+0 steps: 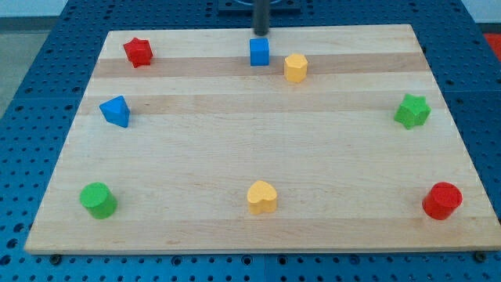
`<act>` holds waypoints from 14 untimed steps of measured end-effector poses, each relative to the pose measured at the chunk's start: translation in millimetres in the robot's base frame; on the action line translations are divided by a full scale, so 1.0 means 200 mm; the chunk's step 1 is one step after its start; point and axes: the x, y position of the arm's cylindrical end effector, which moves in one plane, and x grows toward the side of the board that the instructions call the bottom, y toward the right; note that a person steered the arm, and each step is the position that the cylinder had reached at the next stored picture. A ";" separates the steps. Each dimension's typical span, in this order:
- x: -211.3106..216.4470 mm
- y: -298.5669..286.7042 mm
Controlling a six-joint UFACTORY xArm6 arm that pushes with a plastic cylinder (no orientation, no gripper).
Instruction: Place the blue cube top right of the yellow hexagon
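The blue cube (259, 52) sits near the view's top centre of the wooden board (258, 141). The yellow hexagon (295, 67) stands just to its right and slightly lower, a small gap between them. My tip (260, 33) is at the board's top edge, directly above the blue cube in the view, very close to it; I cannot tell if it touches.
A red star (138, 52) is at top left, a blue triangular block (116, 111) at left, a green cylinder (98, 200) at bottom left, a yellow heart (262, 197) at bottom centre, a red cylinder (442, 200) at bottom right, a green star (412, 111) at right.
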 end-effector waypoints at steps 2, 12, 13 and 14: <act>0.09 -0.29; 0.39 0.42; 0.39 0.45; 0.40 0.38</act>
